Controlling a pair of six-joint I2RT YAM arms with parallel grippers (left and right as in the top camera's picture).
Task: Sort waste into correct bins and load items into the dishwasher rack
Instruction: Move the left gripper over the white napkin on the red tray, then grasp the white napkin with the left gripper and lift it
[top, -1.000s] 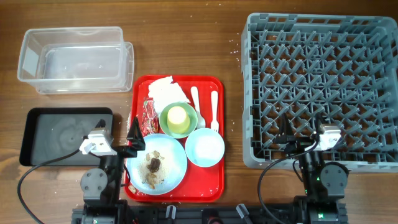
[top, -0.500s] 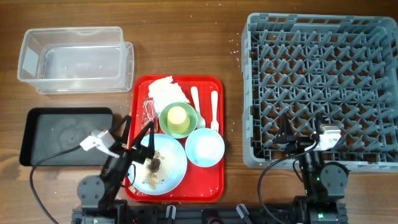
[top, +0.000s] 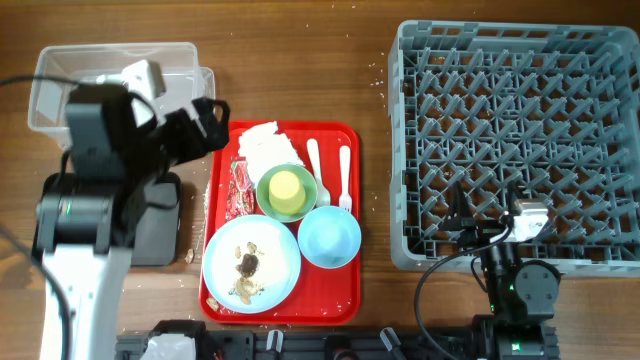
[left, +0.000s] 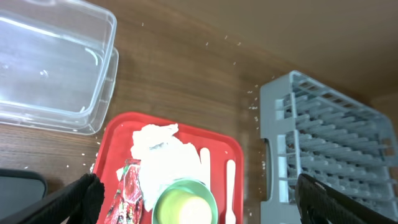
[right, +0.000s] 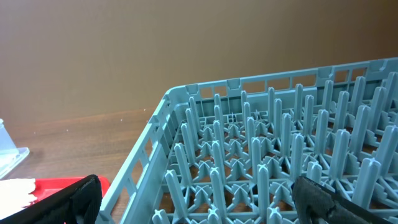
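The red serving tray (top: 350, 300) holds a crumpled white napkin (top: 268, 148), a red printed wrapper (top: 240, 185), a yellow cup (top: 286, 186) inside a pale green bowl (top: 303, 205), a light blue bowl (top: 330, 237), a blue plate (top: 275, 270) with brown food scraps (top: 247, 265), and a white spoon (top: 315, 163) and fork (top: 345, 175). My left gripper (top: 205, 125) is open and empty, raised above the tray's back left corner. In the left wrist view its fingers (left: 199, 198) straddle the napkin (left: 163, 155), wrapper (left: 129, 193) and cup (left: 183, 208). My right gripper (top: 482, 210) is open and empty over the grey rack's (top: 520, 90) front part (right: 199, 199).
The clear tub (top: 60, 80) stands at the back left, partly under my left arm. The black tray (top: 165, 225) in front of it is mostly hidden by the arm. A crumb (top: 188, 257) lies on the wood left of the red tray.
My left arm has risen from low beside the plate and swung to the back left, now high above the tub and black tray. The right arm has not moved.
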